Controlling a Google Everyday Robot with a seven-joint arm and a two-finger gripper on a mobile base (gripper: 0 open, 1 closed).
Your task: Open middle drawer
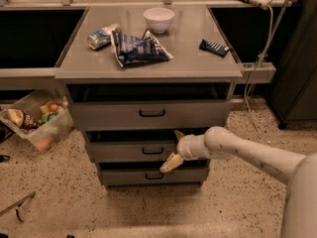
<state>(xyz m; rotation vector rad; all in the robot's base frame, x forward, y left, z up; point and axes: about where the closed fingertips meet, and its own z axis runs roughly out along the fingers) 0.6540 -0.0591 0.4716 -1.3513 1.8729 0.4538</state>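
Observation:
The middle drawer (129, 151) is a grey front with a small black loop handle (152, 150), set between the larger top drawer (109, 115) and the smaller bottom drawer (124, 175). My gripper (171, 150) is at the right part of the middle drawer front, just right of the handle. Its fingers are spread apart, the upper one at the drawer's top edge and the lower fingertip (167, 164) below the front's bottom edge. It holds nothing. My white arm (247, 152) reaches in from the right.
On the cabinet top (188, 58) lie a white bowl (159, 19), a blue chip bag (138, 46), a can (101, 36) and a dark bar (214, 47). A plastic bin with food (34, 118) sits on the floor at left. A dark cabinet (297, 73) stands at right.

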